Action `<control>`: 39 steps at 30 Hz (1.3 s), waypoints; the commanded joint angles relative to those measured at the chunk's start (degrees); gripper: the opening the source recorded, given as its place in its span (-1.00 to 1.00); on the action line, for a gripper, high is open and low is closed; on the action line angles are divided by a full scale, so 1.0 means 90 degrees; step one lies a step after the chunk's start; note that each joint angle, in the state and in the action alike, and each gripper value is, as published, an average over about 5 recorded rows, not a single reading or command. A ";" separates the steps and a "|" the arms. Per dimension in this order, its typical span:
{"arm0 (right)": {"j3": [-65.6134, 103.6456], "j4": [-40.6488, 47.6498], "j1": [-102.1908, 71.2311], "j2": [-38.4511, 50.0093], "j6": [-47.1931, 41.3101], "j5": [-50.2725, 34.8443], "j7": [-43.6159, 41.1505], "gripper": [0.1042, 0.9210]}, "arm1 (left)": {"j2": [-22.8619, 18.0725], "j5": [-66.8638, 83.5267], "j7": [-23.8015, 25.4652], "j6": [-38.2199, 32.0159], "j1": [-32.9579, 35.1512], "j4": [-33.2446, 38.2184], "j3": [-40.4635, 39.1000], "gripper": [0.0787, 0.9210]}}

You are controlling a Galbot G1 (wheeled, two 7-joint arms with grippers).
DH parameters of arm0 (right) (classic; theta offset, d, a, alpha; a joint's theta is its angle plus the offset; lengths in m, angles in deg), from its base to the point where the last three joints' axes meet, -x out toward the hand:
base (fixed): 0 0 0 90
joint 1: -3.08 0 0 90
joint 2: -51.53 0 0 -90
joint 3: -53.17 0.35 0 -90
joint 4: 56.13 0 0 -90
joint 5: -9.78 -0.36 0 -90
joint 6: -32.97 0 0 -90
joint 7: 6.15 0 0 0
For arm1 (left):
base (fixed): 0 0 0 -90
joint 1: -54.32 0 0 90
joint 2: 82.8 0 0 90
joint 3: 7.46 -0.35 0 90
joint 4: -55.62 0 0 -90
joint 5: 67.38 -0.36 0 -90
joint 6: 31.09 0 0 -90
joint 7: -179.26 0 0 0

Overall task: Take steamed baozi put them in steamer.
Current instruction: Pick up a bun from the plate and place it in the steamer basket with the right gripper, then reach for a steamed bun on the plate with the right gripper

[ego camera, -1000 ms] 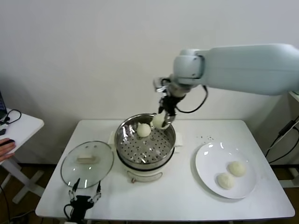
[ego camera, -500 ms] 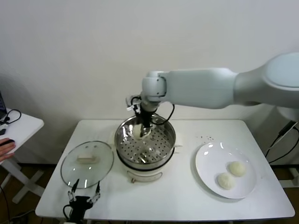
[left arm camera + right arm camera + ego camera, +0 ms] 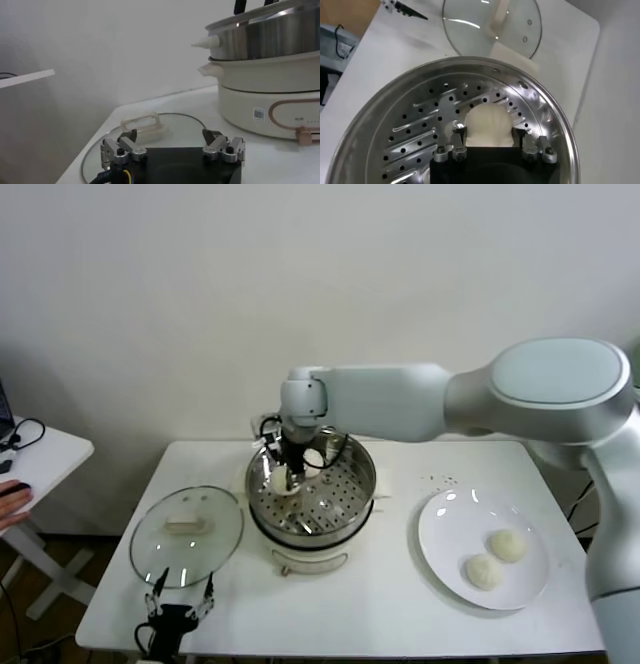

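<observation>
- A baozi [image 3: 489, 125] is held between the fingers of the right gripper [image 3: 287, 475], low inside the steamer [image 3: 311, 489], over the side of its perforated floor nearest the glass lid [image 3: 187, 534].
- A second bun [image 3: 314, 457] is seen in the steamer's rear part, just beside the gripper; two more buns [image 3: 496, 557] are left on the white plate [image 3: 448, 529], well off the steamer's other side.
- The bun is judged light, soft and easily dented; a gentle hold across its widest part, as shown, is thought best, since the smooth skin may stick to the pads or tear.
- The steamer's steel wall is what stands closest around the gripper, and the neighbouring bun could be nudged on release.
- The left gripper [image 3: 172, 148] is parked with fingers spread wide and empty, at the table edge on the lid's side of the steamer, just in front of the lid.
</observation>
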 commanded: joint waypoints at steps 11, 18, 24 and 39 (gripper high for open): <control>0.0078 0.0099 -0.0201 -0.0085 0.0055 0.0173 0.0055 0.39 | -0.0014 -0.0011 0.0007 0.0003 0.0013 0.0014 0.0002 0.77; -0.0023 -0.0792 0.0669 0.0633 0.0176 -0.0154 -0.0168 0.74 | -0.0019 -0.0015 0.0003 -0.0001 0.0018 0.0089 0.0017 0.77; -0.0135 -0.2076 0.1961 0.2122 0.0334 -0.0598 -0.0559 0.76 | 0.0001 0.0034 -0.0001 -0.0001 0.0075 0.0197 0.0032 0.77; -0.3489 -0.3936 0.3737 0.5810 0.1234 0.0955 -0.1257 0.76 | 0.0012 0.0047 0.0010 0.0026 0.0027 0.0202 -0.0004 0.77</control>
